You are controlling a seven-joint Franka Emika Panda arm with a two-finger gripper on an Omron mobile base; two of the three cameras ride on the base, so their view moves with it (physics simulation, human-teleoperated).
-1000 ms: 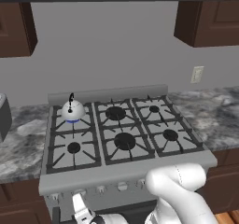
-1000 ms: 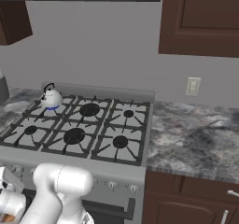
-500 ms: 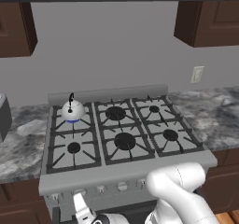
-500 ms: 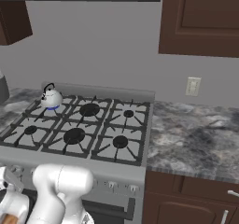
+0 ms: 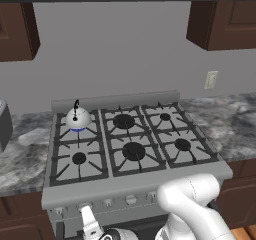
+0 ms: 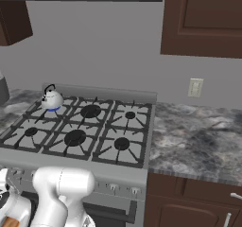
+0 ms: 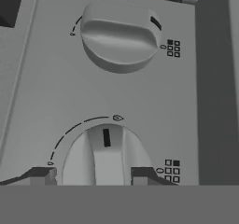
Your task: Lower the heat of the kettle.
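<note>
The white dome kettle with its black arched handle stands on the back-left burner, also seen as the kettle from the right base. My gripper is down at the stove's front panel, open, with a dark fingertip on either side of a grey knob. That knob's ridge points straight up toward an arc mark, and a gap shows between the fingertips and the ridge. In the left base view the gripper sits just below the leftmost knobs.
A second grey knob lies further along the panel, turned sideways. The stove has six burners with dark grates. Marbled counters flank it, and brown cabinets hang above. A wall outlet is on the right.
The hand has edged slightly closer to the knob panel. The kettle and the rest of the stove have not moved.
</note>
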